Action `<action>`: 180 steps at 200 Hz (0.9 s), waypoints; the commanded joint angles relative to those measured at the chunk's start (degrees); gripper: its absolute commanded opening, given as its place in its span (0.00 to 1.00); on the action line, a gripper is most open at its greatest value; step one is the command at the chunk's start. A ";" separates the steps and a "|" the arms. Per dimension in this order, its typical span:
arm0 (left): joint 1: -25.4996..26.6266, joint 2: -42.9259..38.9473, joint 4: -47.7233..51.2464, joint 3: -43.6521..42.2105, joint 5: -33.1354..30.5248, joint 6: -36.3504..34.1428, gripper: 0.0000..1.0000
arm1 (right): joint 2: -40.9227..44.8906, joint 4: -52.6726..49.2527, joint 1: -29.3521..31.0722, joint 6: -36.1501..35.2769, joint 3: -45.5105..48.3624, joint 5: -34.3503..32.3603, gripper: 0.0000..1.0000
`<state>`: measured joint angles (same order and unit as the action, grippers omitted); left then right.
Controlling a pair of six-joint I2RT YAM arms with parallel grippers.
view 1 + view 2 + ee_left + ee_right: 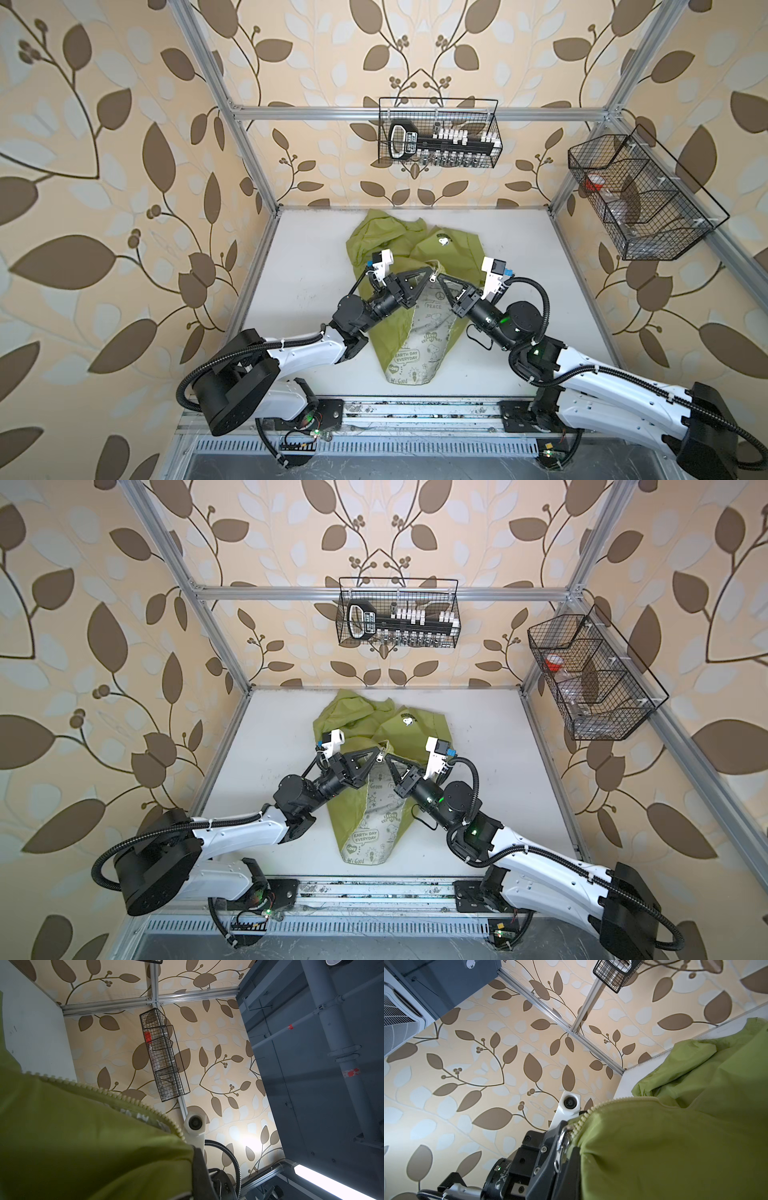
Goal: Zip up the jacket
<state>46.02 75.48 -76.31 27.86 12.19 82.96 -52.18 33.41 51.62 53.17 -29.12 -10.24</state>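
Observation:
The lime-green jacket (386,245) (353,725) lies crumpled on the white table in both top views. A wedge of its white printed lining (428,332) runs toward the front edge. The two grippers meet tip to tip over the jacket's middle. My left gripper (424,273) (377,752) is shut on the green fabric by the zipper teeth (133,1101). Its dark finger (200,1167) presses the cloth. My right gripper (442,278) (390,759) is shut on the facing jacket edge (654,1147). The metal zipper pull (433,277) (560,1151) hangs between the tips.
A wire basket (440,133) with a black-and-white tool hangs on the back rail. A second mesh basket (640,199) is fixed to the right frame post. Aluminium frame posts (249,166) border the table (299,257). Arm bases and cables sit along the front rail (415,415).

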 commanded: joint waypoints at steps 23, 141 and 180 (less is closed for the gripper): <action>0.27 -0.60 -1.43 1.26 2.24 0.32 0.00 | 2.31 -4.46 1.38 -4.45 -2.41 3.74 0.00; 0.25 -0.25 -1.80 -0.10 1.20 0.40 0.00 | 6.17 -2.89 0.47 -3.06 -0.29 5.58 0.00; 0.26 0.03 -2.24 0.15 1.35 0.78 0.00 | 5.79 -3.98 0.30 -2.89 -0.27 6.20 0.00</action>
<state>46.15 75.50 -75.20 27.77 13.34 83.18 -46.83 28.93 51.72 50.26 -29.36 -6.98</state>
